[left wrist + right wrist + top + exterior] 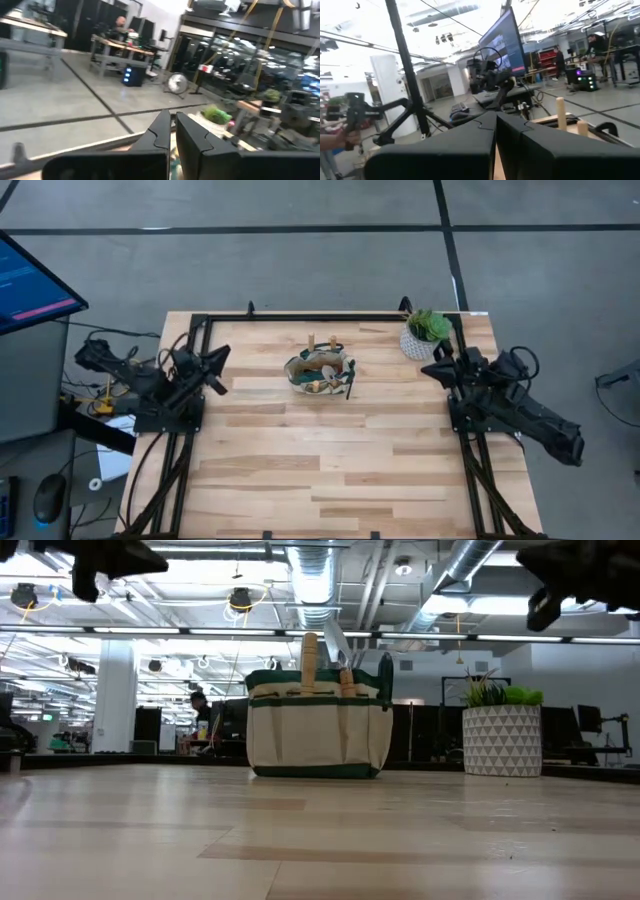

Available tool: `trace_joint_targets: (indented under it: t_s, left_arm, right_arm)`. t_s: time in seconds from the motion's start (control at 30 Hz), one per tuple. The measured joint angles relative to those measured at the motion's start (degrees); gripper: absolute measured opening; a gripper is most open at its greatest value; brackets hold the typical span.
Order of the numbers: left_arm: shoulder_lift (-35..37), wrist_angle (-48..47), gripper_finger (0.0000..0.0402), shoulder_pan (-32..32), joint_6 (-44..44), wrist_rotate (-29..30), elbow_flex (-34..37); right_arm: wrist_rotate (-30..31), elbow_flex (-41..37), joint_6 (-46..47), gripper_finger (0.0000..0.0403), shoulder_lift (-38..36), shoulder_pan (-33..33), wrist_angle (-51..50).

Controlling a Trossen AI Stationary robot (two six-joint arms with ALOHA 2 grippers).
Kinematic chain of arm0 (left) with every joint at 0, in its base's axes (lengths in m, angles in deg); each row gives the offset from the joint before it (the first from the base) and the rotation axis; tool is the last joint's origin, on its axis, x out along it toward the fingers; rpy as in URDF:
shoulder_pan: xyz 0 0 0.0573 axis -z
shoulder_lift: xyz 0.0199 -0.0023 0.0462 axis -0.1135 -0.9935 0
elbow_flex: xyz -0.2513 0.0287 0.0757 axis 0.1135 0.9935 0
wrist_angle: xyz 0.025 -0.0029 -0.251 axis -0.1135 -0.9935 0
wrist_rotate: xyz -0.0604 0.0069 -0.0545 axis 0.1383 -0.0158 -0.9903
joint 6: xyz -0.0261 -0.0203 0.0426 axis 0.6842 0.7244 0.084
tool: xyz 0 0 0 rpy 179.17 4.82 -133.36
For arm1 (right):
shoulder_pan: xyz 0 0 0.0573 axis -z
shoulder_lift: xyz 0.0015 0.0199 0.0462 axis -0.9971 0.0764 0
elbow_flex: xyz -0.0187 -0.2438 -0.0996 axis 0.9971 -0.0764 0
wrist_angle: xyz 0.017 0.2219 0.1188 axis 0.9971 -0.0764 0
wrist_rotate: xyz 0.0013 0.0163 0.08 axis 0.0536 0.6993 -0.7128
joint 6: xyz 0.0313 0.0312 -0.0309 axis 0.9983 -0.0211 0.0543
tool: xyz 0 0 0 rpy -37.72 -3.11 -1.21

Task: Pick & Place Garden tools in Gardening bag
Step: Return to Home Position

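Observation:
The gardening bag point(320, 373), beige with dark green trim, stands upright on its base at the table's far middle point(318, 730). Garden tools stick out of its mouth: two light wooden handles point(309, 658) and a silver metal head point(333, 643). My left gripper point(222, 365) hovers shut and empty at the table's left side, pointing level toward the bag point(173, 131). My right gripper point(430, 368) hovers shut and empty at the right side, pointing toward the bag point(496, 125). Both are clear of the table.
A green plant in a white patterned pot point(422, 335) point(502, 730) stands at the far right corner, close to my right gripper. A black frame point(330, 315) runs along the table's far and side edges. Bare wooden tabletop point(320, 470) lies toward the near edge.

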Motion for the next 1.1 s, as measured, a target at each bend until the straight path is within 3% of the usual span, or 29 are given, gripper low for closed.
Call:
trace_joint_targets:
  t_s: [0.07,0.33,0.6,0.87,1.1]
  left_arm:
    - [1.2,0.83,0.0001,0.21,1.04,-2.6,2.19]
    - [11.96,1.98,0.0001,-0.14,6.99,-23.72,9.93]
    - [23.99,2.94,0.0001,-0.18,4.68,-23.54,18.22]
    - [24.02,3.6,0.0001,-0.33,2.32,-23.03,19.98]
    - [23.93,-4.48,0.0001,-0.31,2.39,-26.87,19.98]
  right_arm:
    - [-0.04,-1.45,0.47,0.0,-1.28,0.01,0.2]
    - [-1.76,-9.19,4.06,0.0,-1.16,-0.06,6.22]
    - [-3.88,-9.38,6.4,0.0,-1.23,-0.06,6.25]
    - [-6.49,-9.4,5.14,0.0,-1.1,-0.11,1.77]
    - [-7.1,-9.4,-1.48,0.0,-1.0,-0.1,-5.31]
